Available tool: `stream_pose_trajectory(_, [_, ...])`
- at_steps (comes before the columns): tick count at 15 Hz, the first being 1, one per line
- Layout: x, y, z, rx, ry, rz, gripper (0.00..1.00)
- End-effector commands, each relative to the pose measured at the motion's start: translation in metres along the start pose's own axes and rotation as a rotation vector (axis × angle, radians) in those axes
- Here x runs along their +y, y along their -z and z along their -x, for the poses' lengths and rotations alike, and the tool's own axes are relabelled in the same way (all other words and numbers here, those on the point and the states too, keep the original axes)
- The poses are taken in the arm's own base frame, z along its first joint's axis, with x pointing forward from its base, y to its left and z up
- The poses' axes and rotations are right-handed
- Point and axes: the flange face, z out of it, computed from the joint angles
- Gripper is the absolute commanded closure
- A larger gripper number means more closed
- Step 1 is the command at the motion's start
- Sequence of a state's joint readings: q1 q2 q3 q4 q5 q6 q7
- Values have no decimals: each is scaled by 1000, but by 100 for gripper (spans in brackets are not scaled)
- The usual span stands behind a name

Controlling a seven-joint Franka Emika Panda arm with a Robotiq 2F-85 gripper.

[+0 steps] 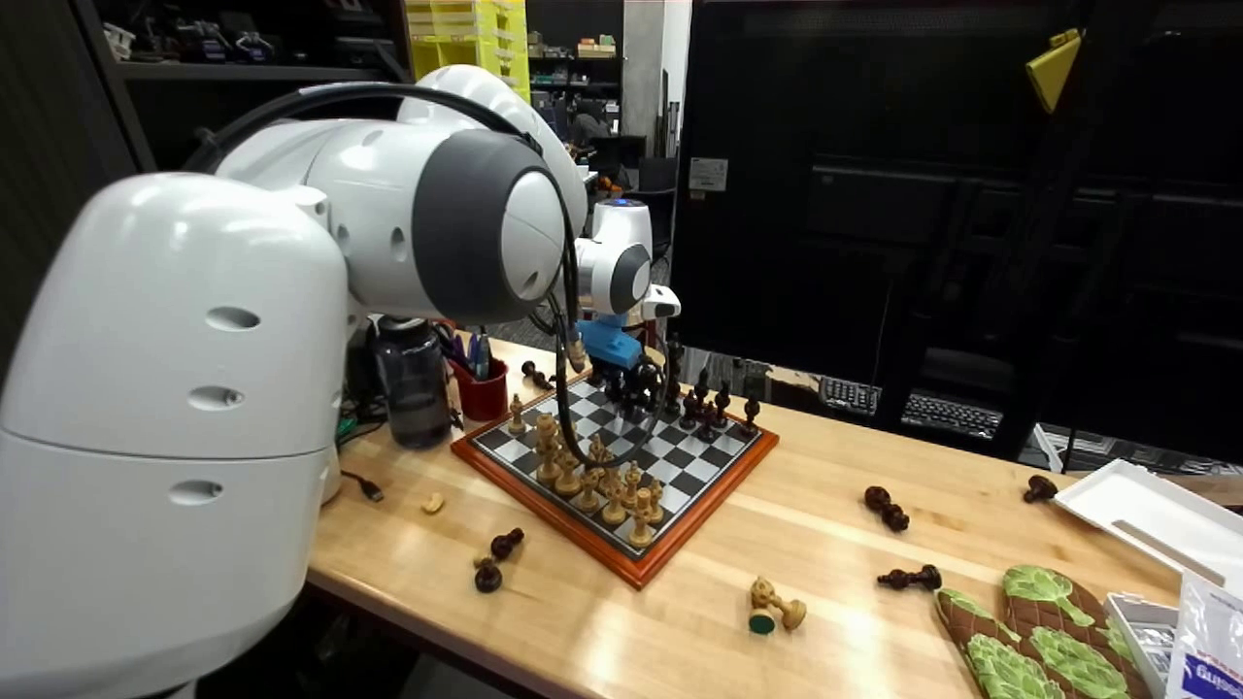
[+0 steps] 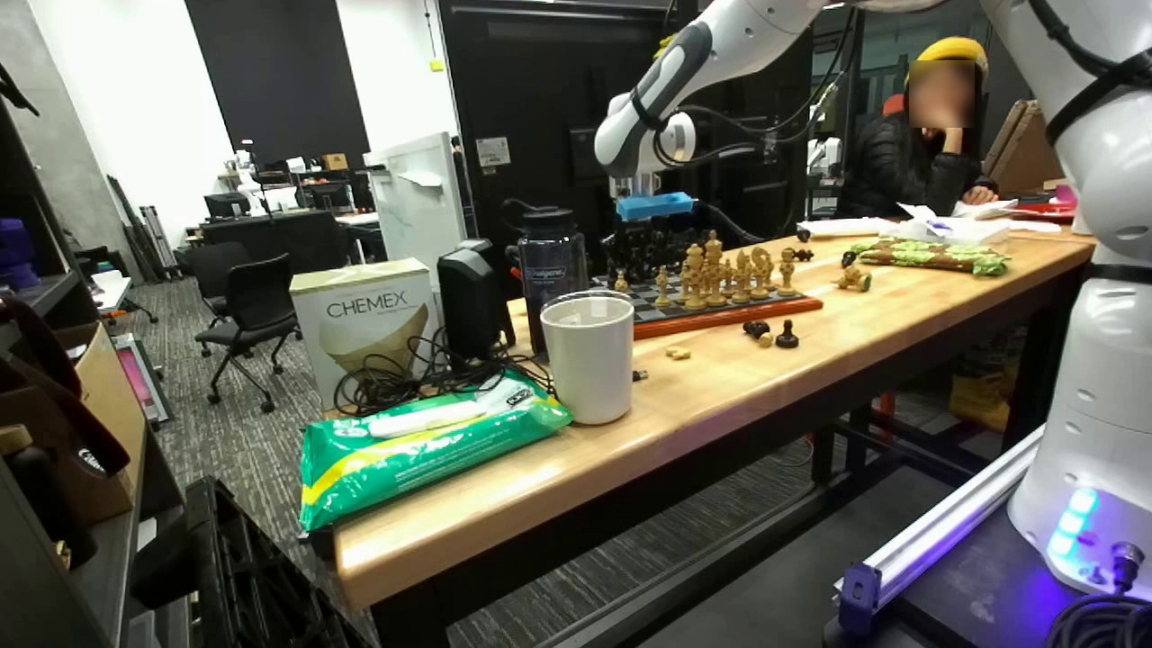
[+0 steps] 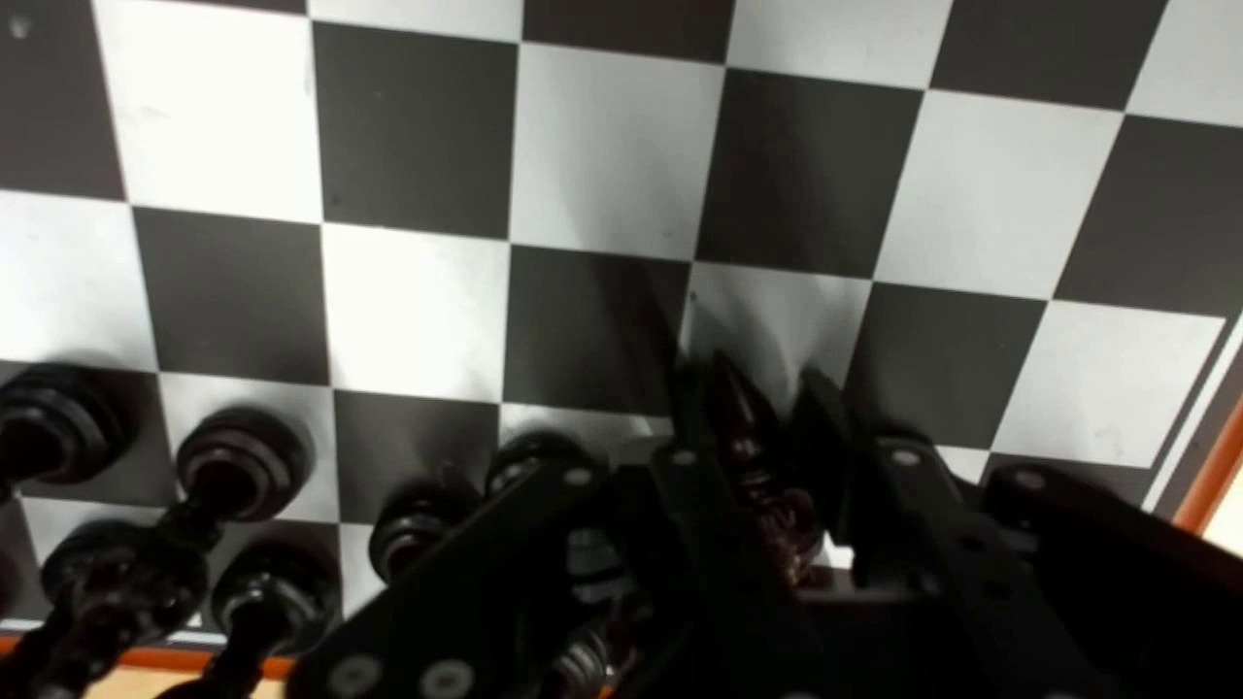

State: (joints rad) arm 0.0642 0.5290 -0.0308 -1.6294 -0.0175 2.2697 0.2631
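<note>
My black gripper [image 3: 754, 377] is low over the far side of a chessboard [image 1: 707, 507]. Its fingers are drawn together with a dark red-brown chess piece [image 3: 746, 427] between them. The piece lies along the left finger; its contact with the right finger and whether its base rests on the board are hard to see. A solid blue block is the gripper's mount. Other dark pieces [image 1: 722, 400] stand beside the gripper, and some show close by in the wrist view [image 3: 243, 461]. Light wooden pieces [image 1: 612, 507] stand on the near side. In both exterior views the fingertips are lost among dark pieces.
Fallen dark pieces [image 1: 887, 508] and light pieces [image 1: 775, 610] lie on the table. A bottle [image 1: 413, 383], red pen cup [image 1: 483, 390], white mug [image 2: 589, 360], oven mitt [image 1: 1044, 636] and white tray [image 1: 1156, 515] stand around. A black cable loops over the board. A person [image 2: 927, 162] sits behind.
</note>
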Motion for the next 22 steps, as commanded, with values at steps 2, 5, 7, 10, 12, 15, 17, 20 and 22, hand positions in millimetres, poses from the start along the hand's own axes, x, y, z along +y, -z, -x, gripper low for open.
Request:
stream_pose_trajectory(2, [2,-8,-4,-7,4,-13,98])
stream_pose_trajectory(5, [2,-8,-4,-8,8,-14,95])
stream_pose_trajectory(7, [1,-8,-4,-8,14,-15,95])
stream_pose_trajectory(10, [-1,-6,-5,-6,33,-9,95])
stream_pose_trajectory(12, [-3,-2,-6,-1,44,-5,95])
stream_pose_trajectory(15, [-6,3,-7,6,58,2,95])
stream_pose_trajectory(17, [-7,5,-8,9,62,6,95])
stream_pose_trajectory(20, [-9,6,-8,11,66,9,95])
stream_pose_trajectory(22, [-10,7,-8,12,68,9,95])
